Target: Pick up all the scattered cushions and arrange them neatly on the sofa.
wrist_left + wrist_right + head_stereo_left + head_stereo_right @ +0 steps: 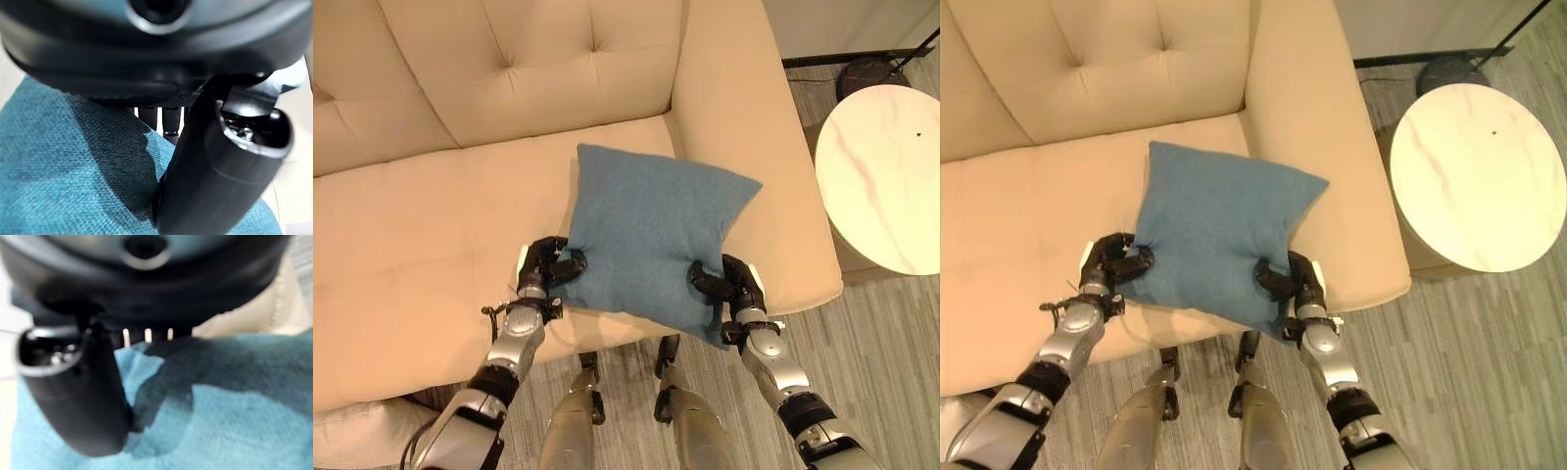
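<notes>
A blue square cushion point(651, 235) lies tilted on the right end of the cream sofa's seat point(421, 245), its far corner resting against the sofa's right armrest point(744, 127). My left hand point(546, 267) is shut on the cushion's near left corner, thumb pressed on top. My right hand point(724, 284) is shut on its near right corner, which hangs over the seat's front edge. In the left wrist view the thumb point(215, 171) presses into the teal cloth point(63, 171). The right wrist view shows that thumb point(93, 401) pinching the cloth point(234, 411) too.
A round white marbled side table point(886, 176) stands right of the sofa, with a dark lamp base point(871, 73) behind it. The tufted backrest point(509, 59) rises behind the seat. Grey striped floor point(871, 343) lies in front.
</notes>
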Motion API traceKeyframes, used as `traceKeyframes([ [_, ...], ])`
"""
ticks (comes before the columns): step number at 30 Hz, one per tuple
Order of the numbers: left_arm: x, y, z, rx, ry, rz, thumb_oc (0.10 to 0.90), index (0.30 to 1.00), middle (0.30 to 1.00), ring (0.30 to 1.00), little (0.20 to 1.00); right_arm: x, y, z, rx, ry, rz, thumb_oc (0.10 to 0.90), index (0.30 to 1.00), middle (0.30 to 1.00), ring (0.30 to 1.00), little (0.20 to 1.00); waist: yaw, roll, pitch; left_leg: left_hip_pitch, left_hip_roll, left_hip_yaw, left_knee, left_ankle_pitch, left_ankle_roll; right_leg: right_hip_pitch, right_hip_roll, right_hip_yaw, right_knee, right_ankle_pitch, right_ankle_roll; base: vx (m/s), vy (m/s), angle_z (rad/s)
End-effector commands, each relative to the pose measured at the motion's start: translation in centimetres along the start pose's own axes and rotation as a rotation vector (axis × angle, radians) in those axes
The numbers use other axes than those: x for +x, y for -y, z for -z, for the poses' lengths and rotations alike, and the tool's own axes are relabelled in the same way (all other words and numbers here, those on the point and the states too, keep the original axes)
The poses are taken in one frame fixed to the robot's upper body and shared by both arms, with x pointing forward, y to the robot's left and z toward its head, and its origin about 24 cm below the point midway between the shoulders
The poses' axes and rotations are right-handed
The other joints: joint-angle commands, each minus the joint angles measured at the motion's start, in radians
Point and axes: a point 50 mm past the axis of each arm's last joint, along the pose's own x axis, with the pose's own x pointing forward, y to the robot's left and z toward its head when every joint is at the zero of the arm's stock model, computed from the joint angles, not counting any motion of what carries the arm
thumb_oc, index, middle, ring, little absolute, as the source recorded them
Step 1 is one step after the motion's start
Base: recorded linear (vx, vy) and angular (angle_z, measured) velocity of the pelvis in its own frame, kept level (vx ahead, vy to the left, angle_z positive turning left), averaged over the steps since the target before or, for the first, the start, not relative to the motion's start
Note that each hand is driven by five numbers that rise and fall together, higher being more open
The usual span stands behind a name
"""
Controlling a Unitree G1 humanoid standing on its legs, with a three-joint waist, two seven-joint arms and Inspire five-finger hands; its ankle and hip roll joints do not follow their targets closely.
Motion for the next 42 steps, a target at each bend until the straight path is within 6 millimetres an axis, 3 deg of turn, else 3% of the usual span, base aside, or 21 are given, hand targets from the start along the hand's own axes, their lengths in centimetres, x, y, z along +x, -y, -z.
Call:
traceKeyframes([
  [1, -0.3, 5.0, -3.9, -0.08, 0.208, 0.236, 0.4, 0.3, 0.3, 0.3, 0.3, -0.7, -4.3, -2.5, 0.032, 0.16, -0.192, 0.4, 0.3, 0.3, 0.3, 0.3, 0.03, -0.022, -0.083, 0.026, -0.046, -0.057, 0.09, -0.16, 0.008, 0.0, -0.097, 0.001, 0.131, -0.109, 0.113, 0.06, -0.004, 0.22],
  [3, -1.4, 5.3, -2.6, -0.115, 0.175, 0.26, 0.4, 0.3, 0.3, 0.3, 0.3, -1.3, -3.8, -2.0, 0.026, 0.159, -0.18, 0.4, 0.3, 0.3, 0.3, 0.3, 0.022, -0.008, -0.094, 0.052, -0.055, -0.09, 0.077, -0.15, 0.015, 0.007, -0.056, 0.063, 0.177, -0.159, 0.105, 0.03, -0.036, 0.21],
  [5, -2.4, 4.9, -1.3, -0.15, 0.142, 0.261, 0.4, 0.3, 0.3, 0.3, 0.3, -1.8, -3.0, -1.4, 0.025, 0.146, -0.162, 0.4, 0.3, 0.3, 0.3, 0.3, 0.016, -0.002, -0.124, 0.047, -0.071, -0.132, 0.08, -0.139, 0.023, 0.007, 0.019, 0.162, 0.19, -0.201, 0.096, 0.05, -0.14, 0.61],
  [6, -3.9, 4.5, 0.7, -0.165, 0.075, 0.27, 0.4, 0.3, 0.3, 0.3, 0.3, -2.8, -2.0, -0.1, 0.035, 0.114, -0.142, 0.4, 0.3, 0.3, 0.3, 0.3, 0.03, 0.005, -0.155, 0.056, -0.088, -0.194, 0.075, -0.125, 0.017, 0.06, 0.071, 0.202, 0.172, -0.23, 0.067, 0.08, -0.243, 1.01],
  [9, -4.8, 4.3, 1.8, -0.161, 0.042, 0.28, 0.4, 0.3, 0.3, 0.3, 0.3, -3.4, -1.3, 0.5, 0.037, 0.1, -0.126, 0.4, 0.3, 0.3, 0.3, 0.3, 0.041, 0.01, -0.175, 0.059, -0.09, -0.233, 0.061, -0.105, 0.001, 0.087, 0.084, 0.187, 0.151, -0.239, 0.054, 0.02, -0.164, 0.97],
  [11, -5.6, 4.1, 2.8, -0.147, 0.007, 0.297, 0.4, 0.3, 0.3, 0.3, 0.3, -4.0, -0.6, 0.8, 0.042, 0.092, -0.109, 0.4, 0.3, 0.3, 0.3, 0.3, 0.043, 0.017, -0.194, 0.063, -0.091, -0.267, 0.042, -0.087, -0.021, 0.128, 0.084, 0.134, 0.111, -0.245, 0.049, -0.04, -0.227, 1.01],
  [12, -6.3, 3.9, 3.5, -0.158, -0.022, 0.303, 0.4, 0.3, 0.3, 0.3, 0.3, -4.4, 0.2, 1.1, 0.041, 0.087, -0.085, 0.4, 0.3, 0.3, 0.3, 0.3, 0.045, 0.024, -0.202, 0.057, -0.088, -0.276, 0.051, -0.076, -0.042, 0.158, 0.076, 0.072, 0.084, -0.253, 0.049, -0.07, -0.197, 1.23],
  [15, -6.8, 3.8, 4.2, -0.169, -0.054, 0.3, 0.4, 0.3, 0.3, 0.3, 0.3, -4.7, 1.0, 1.2, 0.026, 0.085, -0.059, 0.4, 0.3, 0.3, 0.3, 0.3, 0.039, 0.03, -0.2, 0.054, -0.071, -0.248, 0.073, -0.072, -0.059, 0.192, 0.071, 0.013, 0.076, -0.266, 0.041, -0.05, -0.077, 1.12],
  [16, -7.1, 3.6, 4.7, -0.18, -0.073, 0.289, 0.4, 0.3, 0.3, 0.3, 0.3, -4.8, 1.3, 1.3, 0.015, 0.078, -0.042, 0.4, 0.3, 0.3, 0.3, 0.3, 0.032, 0.029, -0.201, 0.046, -0.034, -0.174, 0.088, -0.059, -0.059, 0.214, 0.065, -0.026, 0.07, -0.269, 0.032, -0.06, -0.025, 0.73],
  [17, -7.2, 3.5, 4.9, -0.184, -0.085, 0.282, 0.4, 0.3, 0.3, 0.3, 0.3, -4.8, 1.3, 1.4, 0.012, 0.075, -0.038, 0.4, 0.3, 0.3, 0.3, 0.3, 0.032, 0.025, -0.205, 0.05, -0.019, -0.145, 0.087, -0.06, -0.054, 0.223, 0.064, -0.037, 0.067, -0.266, 0.029, -0.04, 0.007, 0.8],
  [23, -7.5, 3.2, 5.4, -0.161, -0.11, 0.283, 0.4, 0.3, 0.3, 0.3, 0.3, -5.2, 1.3, 1.6, 0.03, 0.063, -0.032, 0.4, 0.3, 0.3, 0.3, 0.3, 0.032, -0.014, -0.217, 0.061, 0.032, -0.097, 0.11, -0.07, -0.053, 0.263, 0.032, -0.084, 0.058, -0.252, 0.04, 0.03, 0.068, 0.4],
  [25, -7.6, 3.4, 5.5, -0.153, -0.118, 0.298, 0.4, 0.3, 0.3, 0.3, 0.3, -5.5, 1.5, 1.9, 0.033, 0.053, -0.023, 0.4, 0.3, 0.3, 0.3, 0.3, 0.02, -0.009, -0.244, 0.103, 0.05, -0.063, 0.039, -0.07, -0.052, 0.27, 0.026, -0.112, 0.058, -0.251, 0.05, 0.11, 0.227, 0.47],
  [29, -7.9, 3.2, 6.1, -0.113, -0.143, 0.305, 0.4, 0.3, 0.3, 0.3, 0.3, -5.7, 0.5, 2.5, 0.045, 0.022, -0.059, 0.4, 0.3, 0.3, 0.3, 0.3, 0.015, -0.013, -0.267, 0.144, 0.007, -0.061, 0.0, -0.089, -0.029, 0.266, -0.014, -0.105, 0.124, -0.255, 0.068, 0.14, 0.247, 0.38],
  [34, -8.6, 1.9, 6.9, -0.059, -0.176, 0.292, 0.4, 0.3, 0.3, 0.3, 0.3, -5.4, -1.3, 2.2, 0.09, 0.028, -0.108, 0.4, 0.3, 0.3, 0.3, 0.3, 0.023, -0.011, -0.245, 0.204, -0.018, -0.02, -0.011, -0.125, 0.014, 0.199, -0.069, -0.047, 0.326, -0.239, 0.102, 0.07, 0.244, -0.24],
  [36, -8.9, 1.5, 7.3, -0.05, -0.187, 0.284, 0.4, 0.3, 0.3, 0.3, 0.3, -5.5, -1.7, 2.2, 0.096, 0.028, -0.124, 0.4, 0.3, 0.3, 0.3, 0.3, 0.023, -0.004, -0.241, 0.235, -0.023, -0.011, -0.025, -0.13, 0.024, 0.159, -0.056, -0.029, 0.38, -0.223, 0.106, 0.1, 0.187, -0.25],
  [39, -9.2, 1.4, 7.4, -0.054, -0.192, 0.285, 0.4, 0.3, 0.3, 0.3, 0.3, -5.6, -1.7, 2.4, 0.09, 0.022, -0.136, 0.4, 0.3, 0.3, 0.3, 0.3, 0.012, -0.006, -0.236, 0.281, -0.043, -0.019, -0.057, -0.13, 0.028, 0.127, 0.021, 0.006, 0.348, -0.239, 0.096, 0.12, 0.106, -0.27],
  [40, -9.3, 1.2, 7.5, -0.052, -0.195, 0.278, 0.4, 0.3, 0.3, 0.3, 0.3, -5.5, -1.7, 2.4, 0.087, 0.022, -0.133, 0.4, 0.3, 0.3, 0.3, 0.3, 0.014, -0.014, -0.243, 0.292, -0.058, -0.02, -0.071, -0.132, 0.032, 0.114, 0.047, -0.015, 0.284, -0.217, 0.087, 0.1, 0.041, -0.02],
  [42, -9.2, 1.2, 7.4, -0.053, -0.191, 0.275, 0.4, 0.3, 0.3, 0.3, 0.3, -5.5, -1.6, 2.4, 0.085, 0.024, -0.132, 0.4, 0.3, 0.3, 0.3, 0.3, 0.015, -0.015, -0.242, 0.295, -0.06, -0.024, -0.074, -0.135, 0.03, 0.102, 0.049, -0.042, 0.258, -0.204, 0.087, 0.06, 0.008, 0.1],
])
